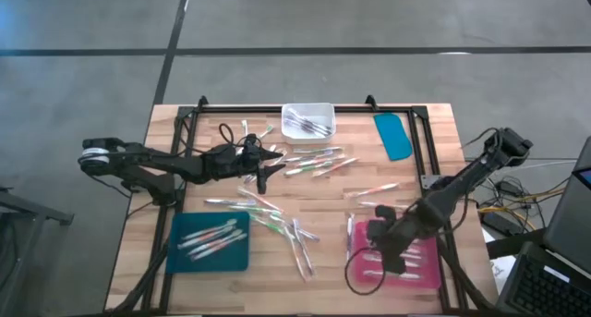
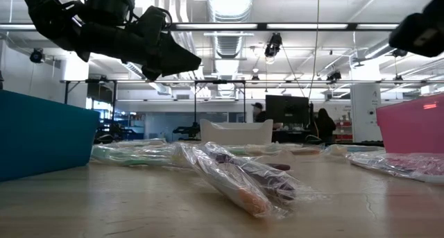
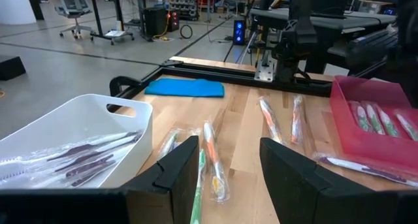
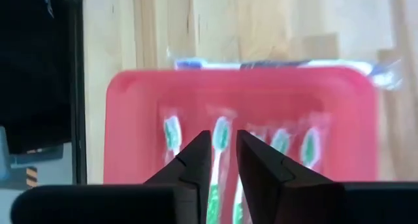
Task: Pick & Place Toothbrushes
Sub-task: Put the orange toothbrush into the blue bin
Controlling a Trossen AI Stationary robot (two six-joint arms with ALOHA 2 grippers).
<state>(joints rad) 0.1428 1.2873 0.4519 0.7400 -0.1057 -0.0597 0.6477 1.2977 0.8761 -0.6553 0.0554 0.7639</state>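
Trouble is likeliest at the pink tray (image 4: 241,113) on the table's near right, where the right gripper (image 4: 224,160) hangs with fingers narrowly apart over packed toothbrushes (image 4: 219,142); closing there could pinch two. The left gripper (image 3: 228,168), fingers apart and empty, hovers mid-table above loose ones.
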